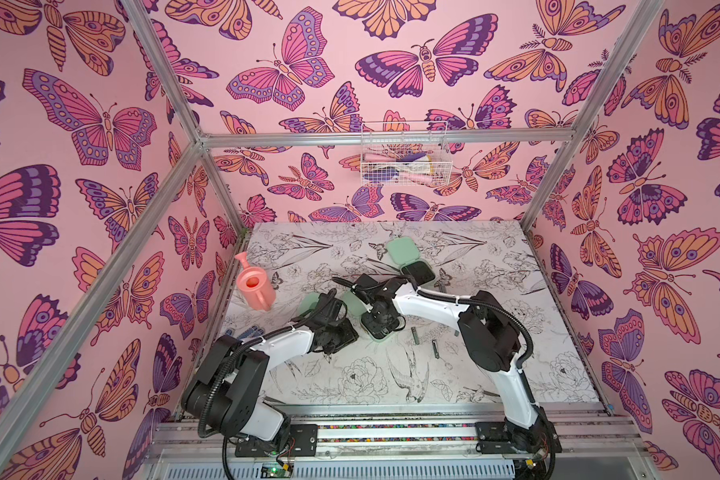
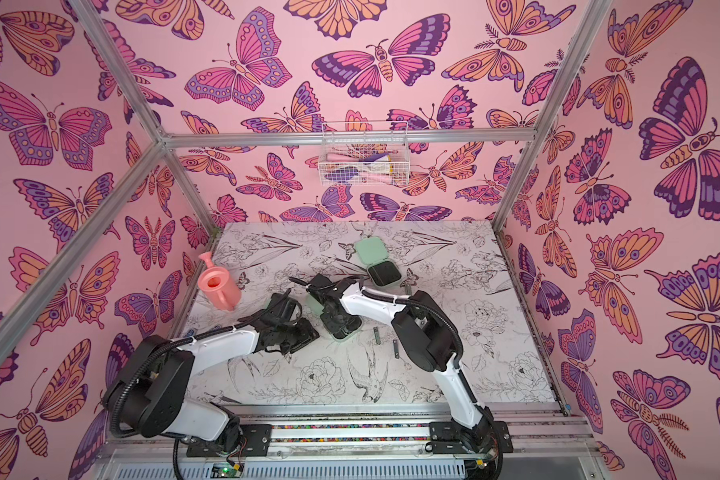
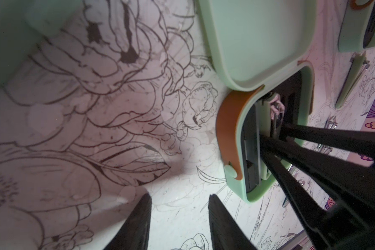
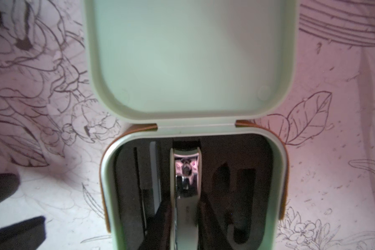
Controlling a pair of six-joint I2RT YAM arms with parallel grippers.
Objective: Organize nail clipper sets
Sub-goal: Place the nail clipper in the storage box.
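Closest to the lens, your right gripper has its two dark fingers drawn in narrow on a metal nail clipper. The clipper lies in the middle slot of a black tray. The fingers' roots run out of frame, and the clipper's rear end is hidden between them. Your left gripper stands partly open, with only bare table between its tips.

The pink watering can stands well apart from both pairs of jaws, out past the left ones on the side away from the right ones.

The open case lies directly under the right jaws. Its lid is folded flat beyond them, and a brown strap runs along its base. In both top views you lose most of its tray under the right wrist.

A second case sits just beside the left jaws. In both top views it is mostly covered by that wrist. In the left wrist view it is only a mint blur, cut off at the edge.

The far case lies open well beyond the right jaws. Its black tray is showing, but you cannot make out what is in it.

Two slim loose tools lie on the table near the right jaws, on the side away from the left ones. They are too small for you to tell their kind.
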